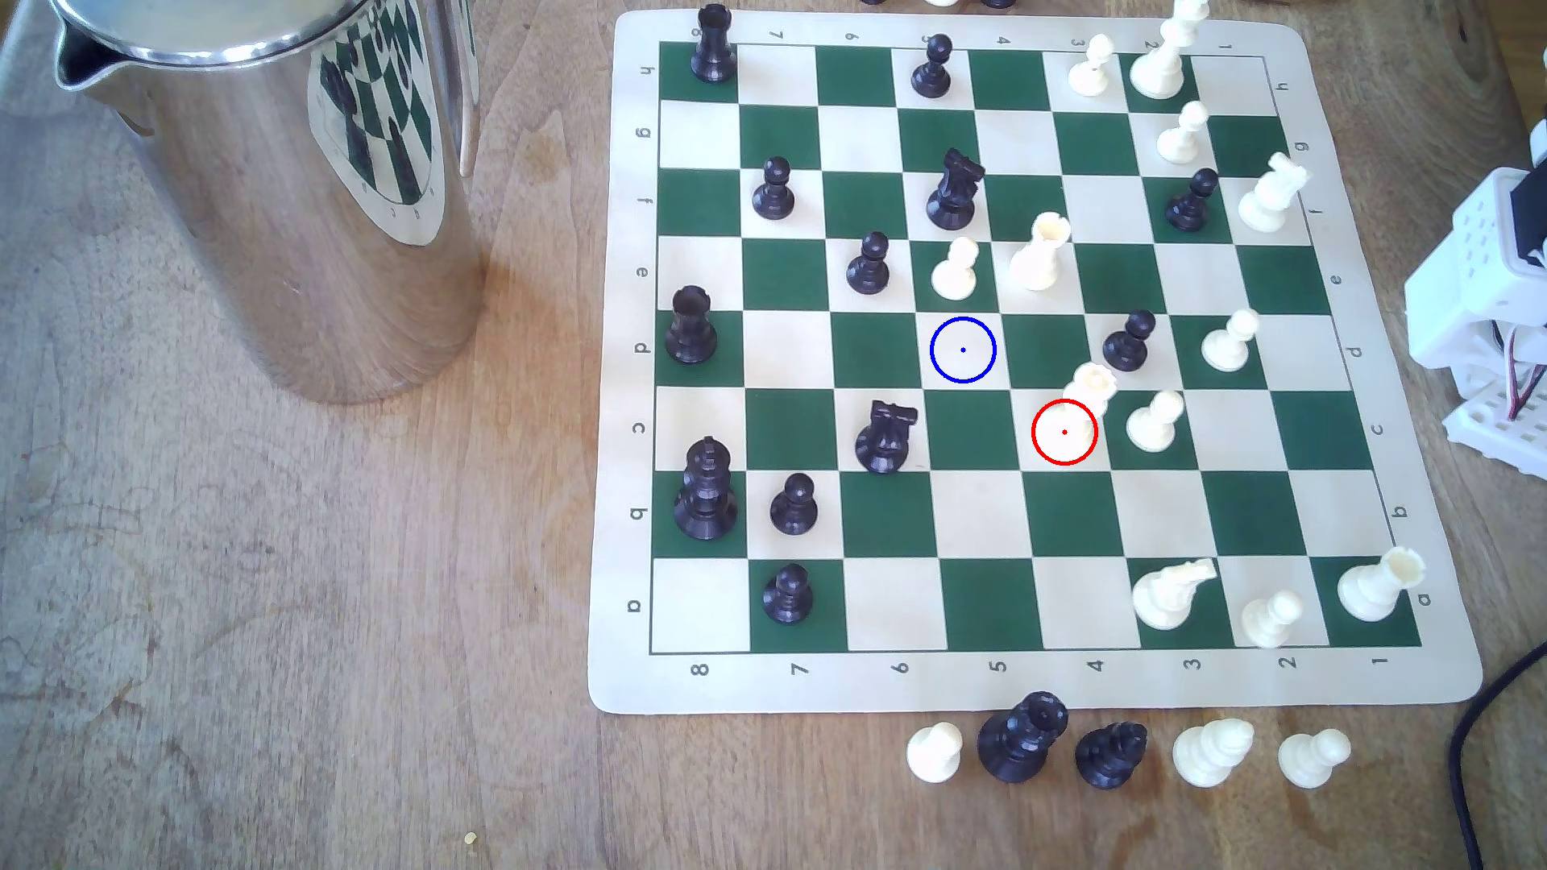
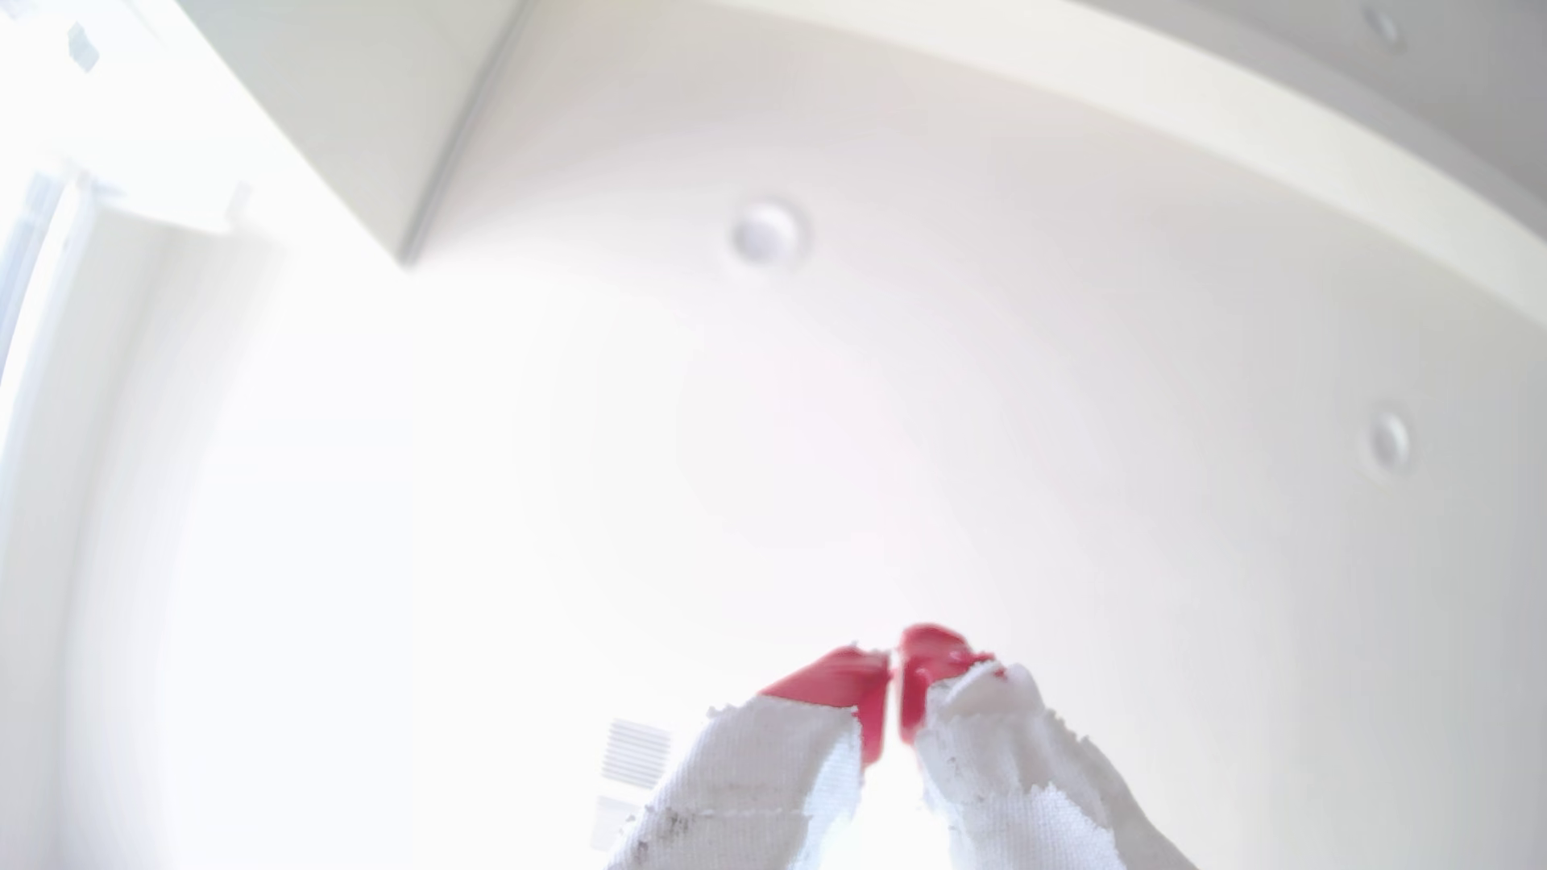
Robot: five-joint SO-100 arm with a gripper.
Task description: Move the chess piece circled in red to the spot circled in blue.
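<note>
- Up at the wrist view, the gripper (image 2: 894, 669) points at a pale ceiling, its red fingertips (image 2: 845, 678) wrapped in frayed white cloth and pressed together with nothing between them.
- Down on the board (image 1: 1030, 686), the white queen (image 1: 1084, 401) stands on the cream square ringed in red, its base inside the ring and its scalloped crown leaning toward the black pawn (image 1: 1128, 341) behind it.
- A white pawn (image 1: 1155, 422) sits just beside the queen, on the exterior view's right.
- The blue-ringed spot (image 1: 963, 350) lies one square diagonally from the queen, up and toward the exterior view's left, and it is bare.
- Beyond that spot from the queen stand another white pawn (image 1: 956, 269) and a white rook (image 1: 1040, 251), side by side.
- A black knight (image 1: 886, 437) is two squares from the queen on the exterior view's left.
- Well apart from the queen, off the board, a shiny steel jug (image 1: 276, 184) stands on the wooden table (image 1: 293, 627).
- White arm parts (image 1: 1482, 284) sit at the exterior view's right edge.
</note>
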